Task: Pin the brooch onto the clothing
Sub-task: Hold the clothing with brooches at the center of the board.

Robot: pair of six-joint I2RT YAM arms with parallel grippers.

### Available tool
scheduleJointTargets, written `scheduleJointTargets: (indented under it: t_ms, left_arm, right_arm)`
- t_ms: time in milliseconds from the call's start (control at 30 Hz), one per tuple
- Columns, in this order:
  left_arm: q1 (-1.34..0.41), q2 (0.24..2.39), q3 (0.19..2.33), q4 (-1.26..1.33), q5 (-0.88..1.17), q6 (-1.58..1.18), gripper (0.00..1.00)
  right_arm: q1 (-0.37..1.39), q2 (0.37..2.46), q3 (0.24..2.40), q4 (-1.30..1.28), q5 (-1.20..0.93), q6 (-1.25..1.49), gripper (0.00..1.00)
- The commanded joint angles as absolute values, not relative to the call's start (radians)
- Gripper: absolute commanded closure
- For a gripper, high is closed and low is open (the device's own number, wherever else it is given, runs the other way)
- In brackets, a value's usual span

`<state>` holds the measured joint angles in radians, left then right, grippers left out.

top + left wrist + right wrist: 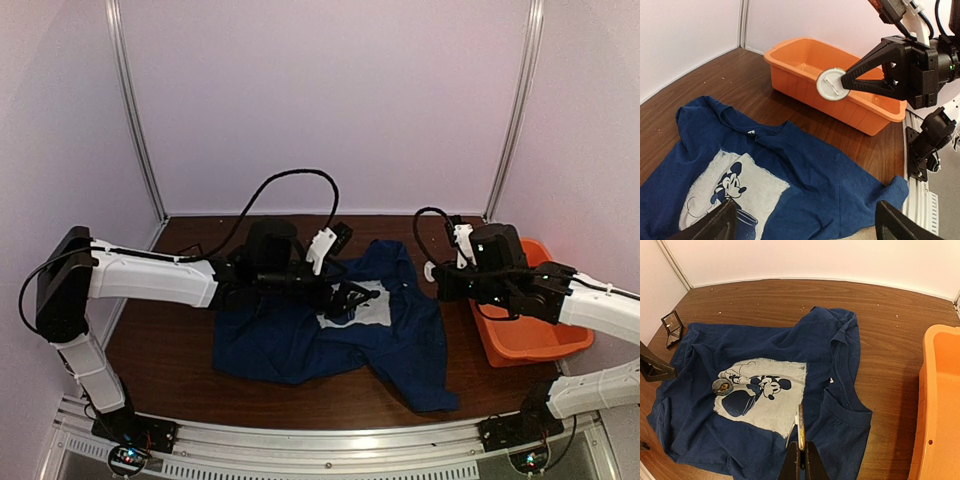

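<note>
The clothing (290,345), a navy T-shirt (700,350) with a white mouse print, lies spread on the table. My right gripper (800,445) is shut on a brooch (801,426), seen edge-on above the shirt's collar side. In the left wrist view that brooch (832,85) shows its round white back, pinched at the tip of the right gripper (846,84) in front of the tub. A second small round badge (721,386) lies on the left edge of the print. My left gripper (802,225) hangs open over the shirt (840,185), beside the print, with nothing between its fingers.
An orange plastic tub (530,330) stands on the table's right side, next to the shirt (805,55) (940,390). A small black hinged box (672,325) sits at the shirt's far left corner. Bare wood shows behind the shirt, with white walls all round.
</note>
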<state>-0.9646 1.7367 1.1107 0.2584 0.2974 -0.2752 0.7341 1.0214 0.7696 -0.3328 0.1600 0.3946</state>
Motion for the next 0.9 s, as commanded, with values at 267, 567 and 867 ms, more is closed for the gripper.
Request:
scheduleJointTargets:
  t_ms: [267,567,867]
  left_arm:
    - [-0.958,1.675,1.067,0.291,0.235,-0.268,0.02]
    - [-0.958,1.689,1.071,0.325,0.215,-0.275,0.02]
    - [-0.958,1.697,1.081,0.299,0.141,-0.302,0.02]
  right_arm:
    - [0.73,0.985,0.756,-0.334,0.278,0.414,1.0]
    - [0.732,0.983,0.762,-0.358,0.3,0.407,1.0]
    - [0.731,0.966,0.738,-0.339,0.294,0.407,1.0]
